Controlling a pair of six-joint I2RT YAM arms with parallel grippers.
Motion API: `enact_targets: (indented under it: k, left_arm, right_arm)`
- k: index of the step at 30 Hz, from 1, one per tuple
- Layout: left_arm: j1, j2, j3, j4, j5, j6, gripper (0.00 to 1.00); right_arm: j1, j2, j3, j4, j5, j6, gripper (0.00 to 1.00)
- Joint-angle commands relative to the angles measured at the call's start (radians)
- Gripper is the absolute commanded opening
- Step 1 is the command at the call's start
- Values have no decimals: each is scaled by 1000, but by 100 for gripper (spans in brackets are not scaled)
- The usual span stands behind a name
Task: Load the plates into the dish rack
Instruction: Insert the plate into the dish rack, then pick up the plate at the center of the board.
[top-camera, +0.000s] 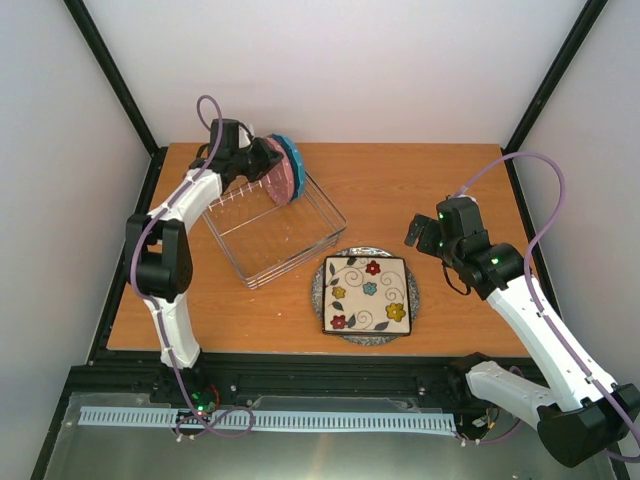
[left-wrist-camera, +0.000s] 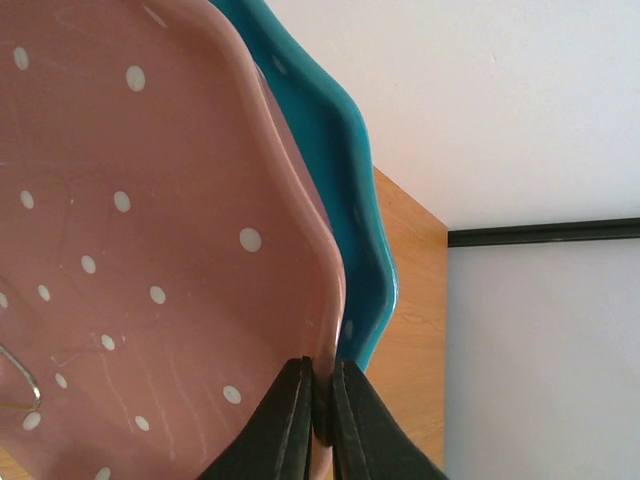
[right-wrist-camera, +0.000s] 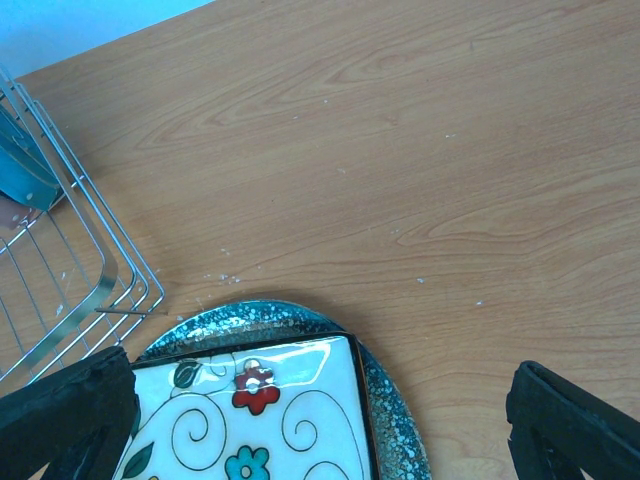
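The wire dish rack (top-camera: 290, 245) stands at the table's left back. A blue scalloped plate (top-camera: 291, 165) stands on edge at its far end. A pink white-dotted scalloped plate (top-camera: 280, 178) stands just in front of it. My left gripper (top-camera: 262, 160) is shut on the pink plate's rim (left-wrist-camera: 325, 370), with the blue plate (left-wrist-camera: 340, 160) right behind it. A square cream flowered plate (top-camera: 368, 293) lies on a round grey speckled plate (top-camera: 412, 300) at the table's middle. My right gripper (top-camera: 428, 235) hovers open and empty above the table right of them; the square plate (right-wrist-camera: 270, 410) lies below it.
The rack's near corner (right-wrist-camera: 110, 290) lies left of the stacked plates. Bare wood table (right-wrist-camera: 420, 150) stretches behind and to the right. Black frame posts stand at the back corners.
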Motion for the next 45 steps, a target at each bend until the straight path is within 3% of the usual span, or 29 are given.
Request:
enact_targets:
  k: [1,13,17,20,26,29,34,37,40,45]
  left_arm:
    - [-13,-74,-13,49,31,22,7]
    - [-29,-60,-10,47,39,27,29]
    - [-28,-69,-5,50,36,24,48]
    - [-28,-88,-1,43,28,29,54]
    - [-10,-195,-10,-52,-18,68,62]
    - [12,-287,-44,-108,-46,113,73]
    - [-23,-431,-72,-286,-82,254,79]
    - [-131,-539,-156,-355,-141,302,82]
    - [-249,-652,-297,-368,-162,270,86]
    - [-391,-830,-548,-344,-183,167,86]
  right_arm:
    - [-9,-18,21,17,11,5,100]
    - [-10,-40,16,4,14,6,100]
    - [-9,-46,16,-3,14,8,100]
    - [-9,-47,16,-5,13,7,100]
    - [-9,-45,26,0,0,-3,100]
    - [-11,-41,22,10,-34,-24,100]
    - [-40,-1,-39,21,-257,-46,100]
    - [-83,19,-124,64,-457,-36,100]
    - [-146,18,-250,151,-686,-27,100]
    - [-319,36,-376,220,-883,-68,97]
